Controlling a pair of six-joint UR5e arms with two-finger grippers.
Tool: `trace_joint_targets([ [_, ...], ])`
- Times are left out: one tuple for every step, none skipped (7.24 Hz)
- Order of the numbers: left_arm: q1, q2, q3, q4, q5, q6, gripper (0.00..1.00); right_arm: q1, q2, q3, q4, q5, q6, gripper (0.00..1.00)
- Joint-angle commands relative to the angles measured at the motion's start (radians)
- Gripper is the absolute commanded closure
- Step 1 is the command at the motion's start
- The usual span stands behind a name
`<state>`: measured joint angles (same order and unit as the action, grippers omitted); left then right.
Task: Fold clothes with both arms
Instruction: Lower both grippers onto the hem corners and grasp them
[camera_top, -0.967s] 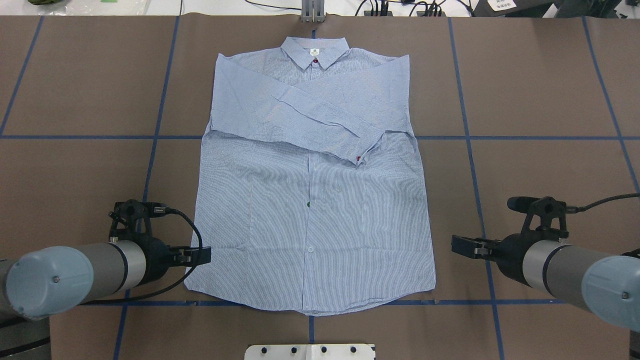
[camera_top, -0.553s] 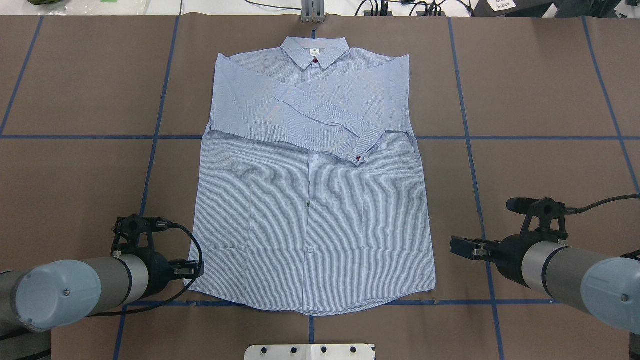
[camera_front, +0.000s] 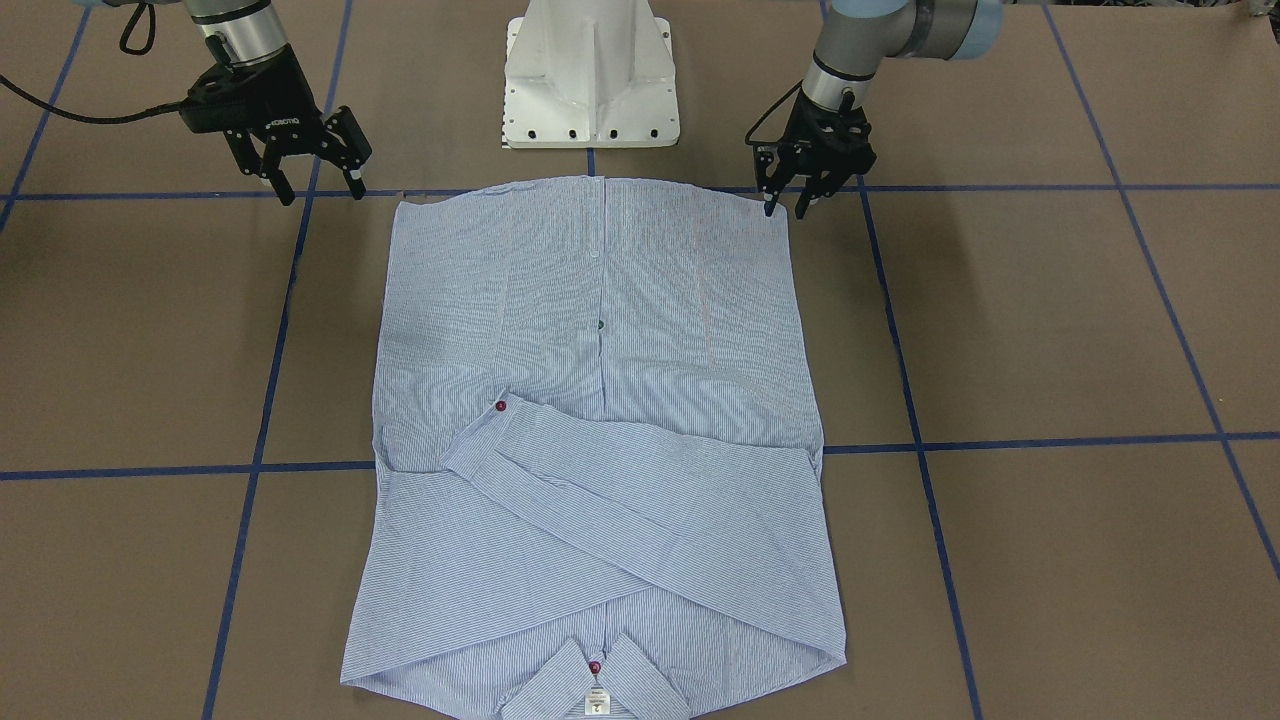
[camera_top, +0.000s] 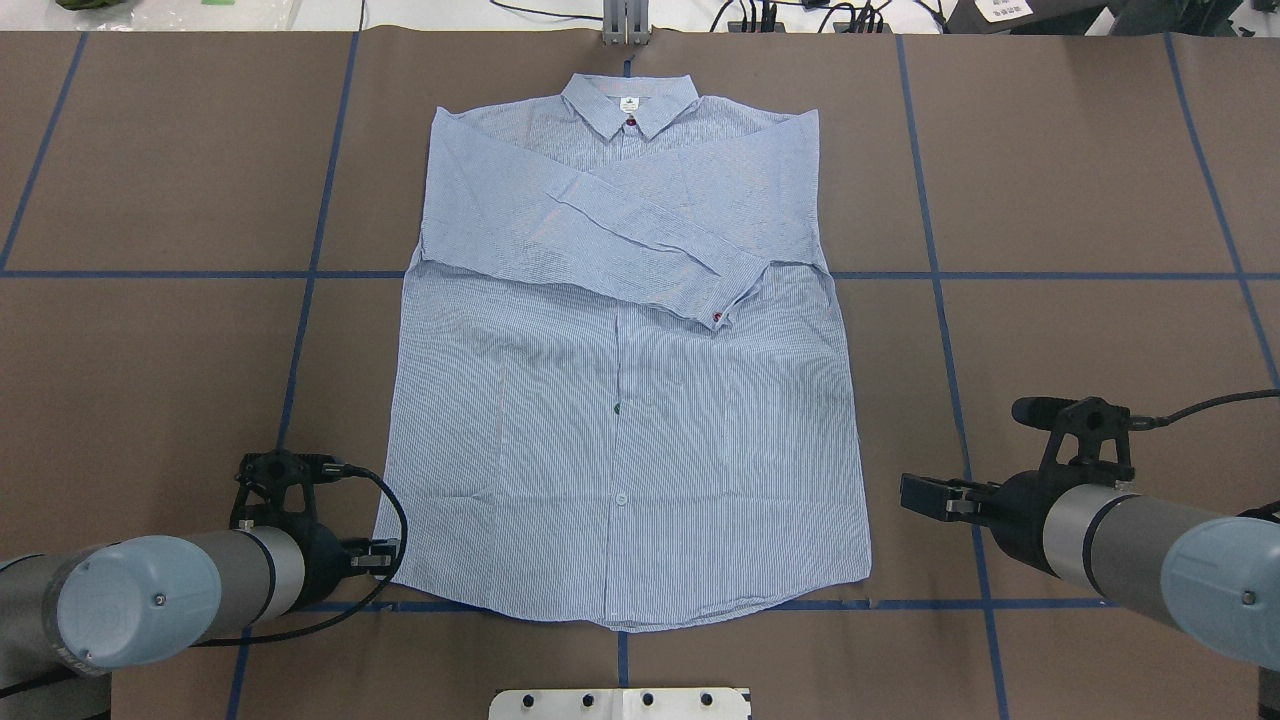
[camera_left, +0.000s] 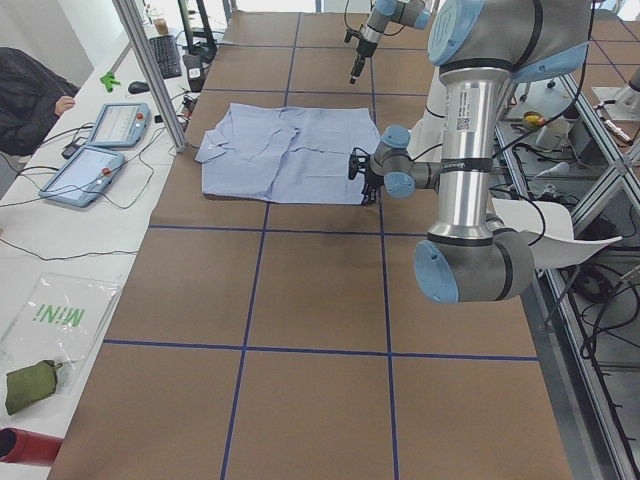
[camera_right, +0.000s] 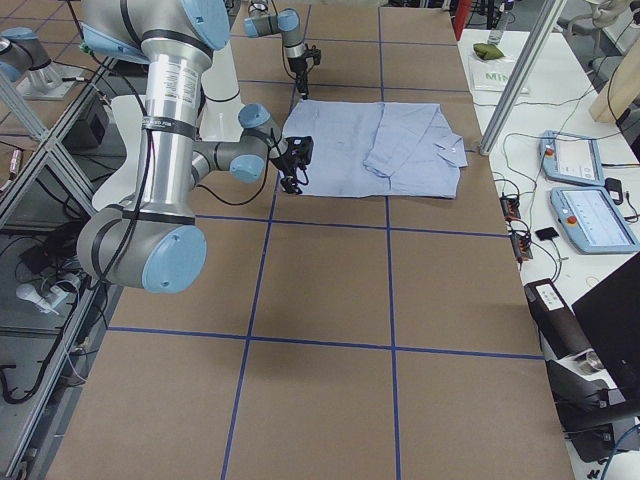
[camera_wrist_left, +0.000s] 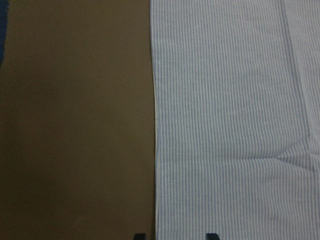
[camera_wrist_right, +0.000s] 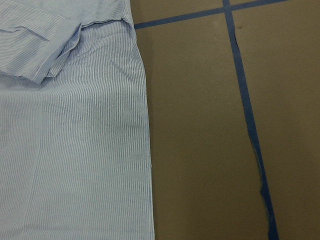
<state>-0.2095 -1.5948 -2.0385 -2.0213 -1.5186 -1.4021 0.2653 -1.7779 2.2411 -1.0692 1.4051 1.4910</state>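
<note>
we judge the striped shirt (camera_top: 620, 420) light and limp, best pinched at its hem corners, near which left gripper (camera_front: 784, 208) and right gripper (camera_front: 322, 193) hang spread apart.

The brown surface (camera_front: 1050, 320) is gridded with blue tape lines (camera_front: 1050, 442). One line passes close by the left tool (camera_front: 786, 205), and a crossing one runs beneath the right tool (camera_front: 322, 193). Across the surface from both tools, a white bench (camera_left: 40, 250) carries two tablets (camera_left: 85, 172), a keyboard (camera_left: 166, 57) and cables. A metal post (camera_left: 150, 70) stands at the bench's edge.
</note>
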Motion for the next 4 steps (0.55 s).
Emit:
trace_joint_targets([
  [0.012, -0.007, 0.001, 0.035, -0.002, 0.0, 0.49, -0.001, 0.0, 0.0, 0.0, 0.0, 0.0, 0.0],
  [0.015, -0.007, 0.001, 0.035, -0.002, 0.0, 0.49, -0.001, 0.0, 0.0, 0.0, 0.0, 0.0, 0.0],
  [0.018, -0.008, 0.001, 0.035, -0.002, 0.0, 0.49, -0.001, 0.0, 0.0, 0.0, 0.0, 0.0, 0.0],
  [0.025, -0.008, 0.001, 0.035, -0.002, 0.0, 0.49, -0.001, -0.002, 0.0, 0.0, 0.0, 0.0, 0.0],
])
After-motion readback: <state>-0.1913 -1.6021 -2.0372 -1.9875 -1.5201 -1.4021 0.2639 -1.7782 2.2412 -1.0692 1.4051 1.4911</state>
